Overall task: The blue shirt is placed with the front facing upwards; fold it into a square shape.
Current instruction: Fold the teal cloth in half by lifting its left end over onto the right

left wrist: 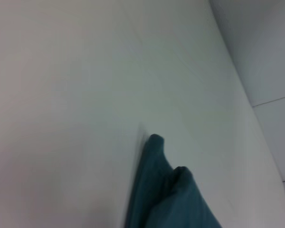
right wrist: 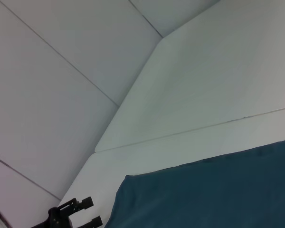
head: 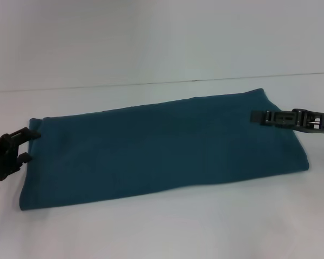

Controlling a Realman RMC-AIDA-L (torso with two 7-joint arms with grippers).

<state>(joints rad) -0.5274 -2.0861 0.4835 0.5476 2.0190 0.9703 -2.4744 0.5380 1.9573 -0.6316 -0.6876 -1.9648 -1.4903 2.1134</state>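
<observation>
Across the white table [head: 151, 226] the blue shirt [head: 162, 156] lies as a long band, plain side up, its long axis running from my left gripper [head: 22, 145] to my right gripper [head: 259, 116]. Each sits at one short end: left fingers spread apart at the edge, right over the far corner, and it pinches no cloth. Squaring it, I judge, means carrying one end toward the other; neither arm is nearer.
</observation>
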